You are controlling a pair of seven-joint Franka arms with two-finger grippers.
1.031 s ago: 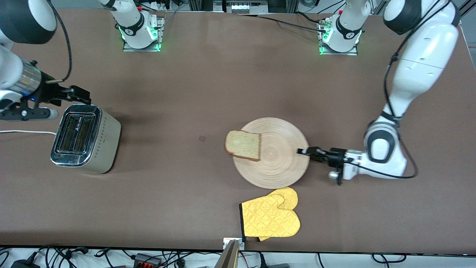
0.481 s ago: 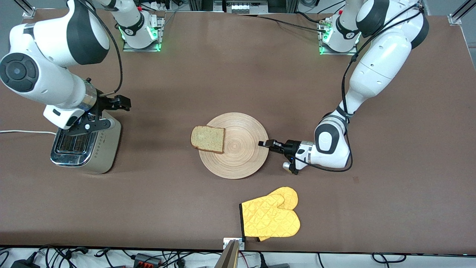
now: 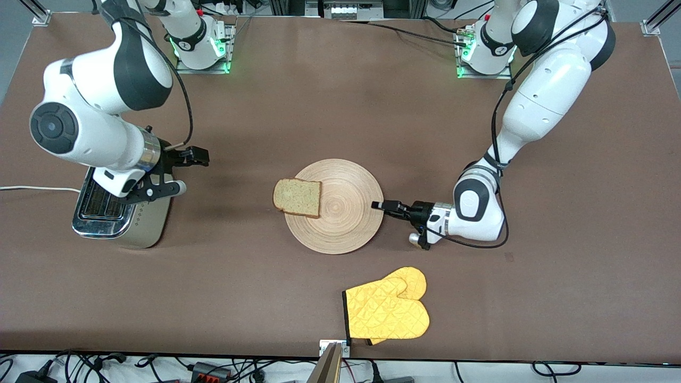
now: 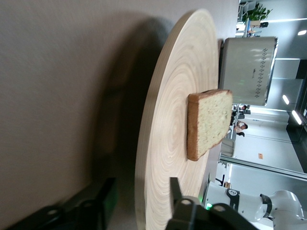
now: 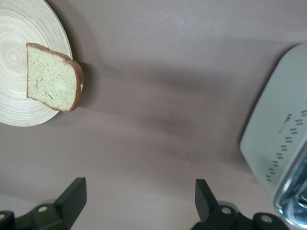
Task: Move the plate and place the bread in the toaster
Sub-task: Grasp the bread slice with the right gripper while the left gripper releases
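Note:
The wooden plate [image 3: 340, 229] lies mid-table with the bread [image 3: 298, 198] on it, overhanging the rim toward the right arm's end. My left gripper [image 3: 379, 205] is low at the plate's rim toward the left arm's end. In the left wrist view it [image 4: 140, 184] is open, its fingers straddling the plate's rim [image 4: 168, 124] with gaps on both sides; the bread [image 4: 208, 122] and toaster [image 4: 247, 69] show past it. My right gripper [image 3: 194, 157] is open and empty over bare table between the toaster [image 3: 151, 218] and the plate. Its wrist view [image 5: 139, 201] shows the bread [image 5: 50, 76], plate [image 5: 14, 28] and toaster [image 5: 278, 143].
A yellow oven mitt [image 3: 388, 311] lies nearer the front camera than the plate. The toaster's white cord [image 3: 32, 188] runs off the table's edge at the right arm's end. The right arm's wrist covers part of the toaster's top.
The left gripper slid the plate and bread toward the right arm's end, then stopped. The right gripper moved from beside the toaster out over the table toward the plate.

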